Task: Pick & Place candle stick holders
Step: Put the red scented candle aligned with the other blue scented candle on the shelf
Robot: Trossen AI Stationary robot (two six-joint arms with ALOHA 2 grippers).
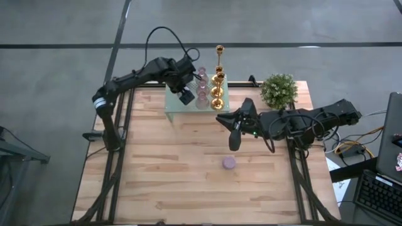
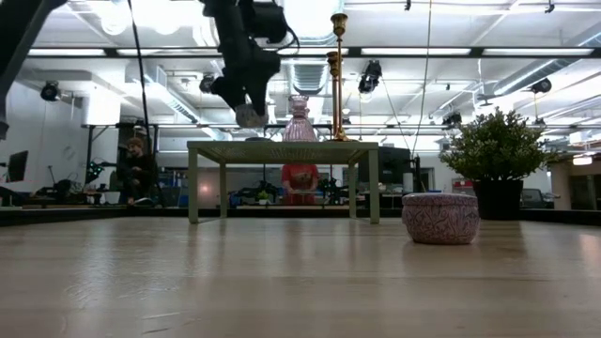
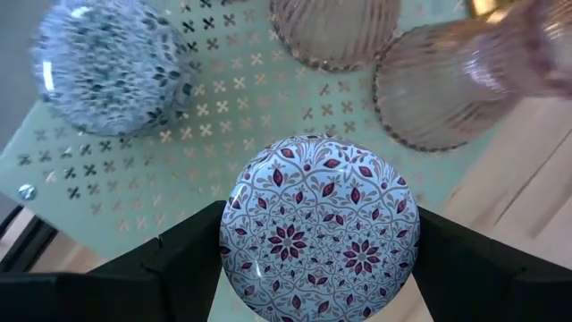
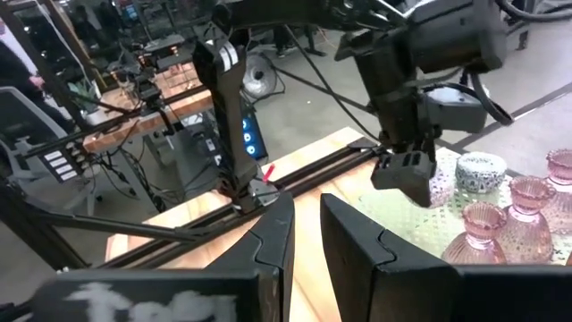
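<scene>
My left gripper (image 1: 186, 95) is over the pale green mesh rack (image 1: 177, 107) at the table's far side. It is shut on a small round holder with a blue and maroon flower lid (image 3: 319, 224). A second blue round holder (image 3: 105, 61) and pink ribbed glass holders (image 3: 444, 89) stand on the rack. Gold candlesticks (image 1: 218, 78) stand at the rack's right end. A pink round holder (image 1: 229, 163) rests on its base on the bare table. My right gripper (image 1: 233, 137) hovers right of centre, empty, with a narrow gap between its fingers (image 4: 306, 237). My left gripper pinches the round holder between its two fingers, one on each opposite side of the holder's wall (image 3: 225, 234). The fingers come from above, pointing down. The holder sits level, lid up, a little above the rack top, as the low view (image 2: 249, 115) shows.
A bushy potted plant (image 1: 279, 90) stands at the far right, close behind my right arm. The rack (image 2: 282, 145) stands on four legs above the table. Bare wood lies in front of the rack and along the table's near half.
</scene>
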